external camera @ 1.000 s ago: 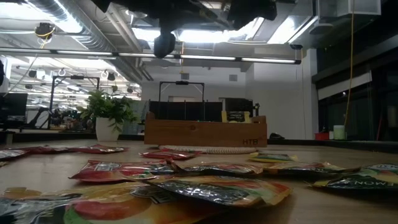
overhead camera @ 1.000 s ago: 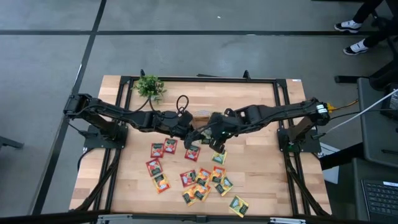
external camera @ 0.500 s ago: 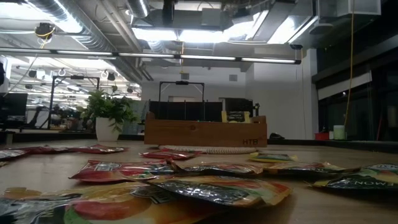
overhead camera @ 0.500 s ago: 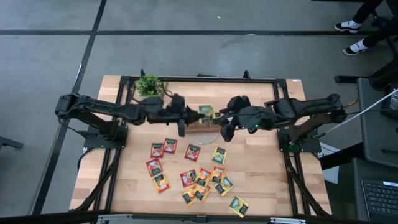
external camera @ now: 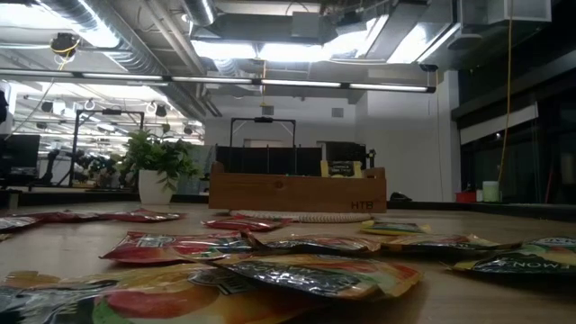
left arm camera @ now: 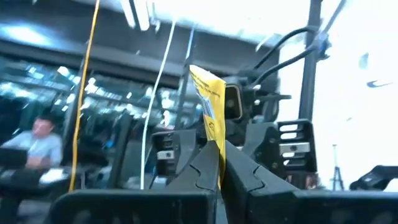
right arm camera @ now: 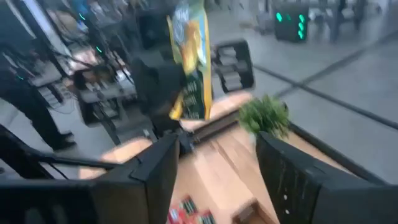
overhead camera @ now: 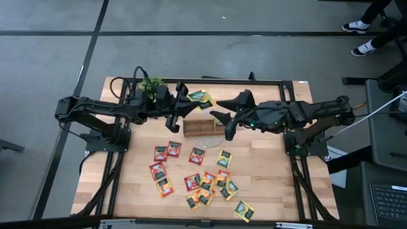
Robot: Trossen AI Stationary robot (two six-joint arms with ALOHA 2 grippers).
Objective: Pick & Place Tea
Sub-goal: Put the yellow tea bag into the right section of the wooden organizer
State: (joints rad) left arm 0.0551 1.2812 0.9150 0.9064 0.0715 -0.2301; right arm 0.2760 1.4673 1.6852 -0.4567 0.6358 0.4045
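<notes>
Over the pale wooden table [overhead camera: 267, 168], behind the long brown wooden tray [overhead camera: 205, 126], the left gripper [overhead camera: 184, 102] pinches a yellow-green tea sachet [overhead camera: 202, 98] high, probably to drop it in, the right gripper [overhead camera: 221, 121] gapes empty nearby, and small loose red and orange sachets [overhead camera: 198, 180] await.

Evenly lit from overhead in the high view, shadows soft. Backlit in the low view by ceiling strips [external camera: 270, 49] at upper centre, foreground sachets [external camera: 297, 270] dim and out of focus. Motion-blurred in both wrist views, glare blown white at upper right in the left one.
</notes>
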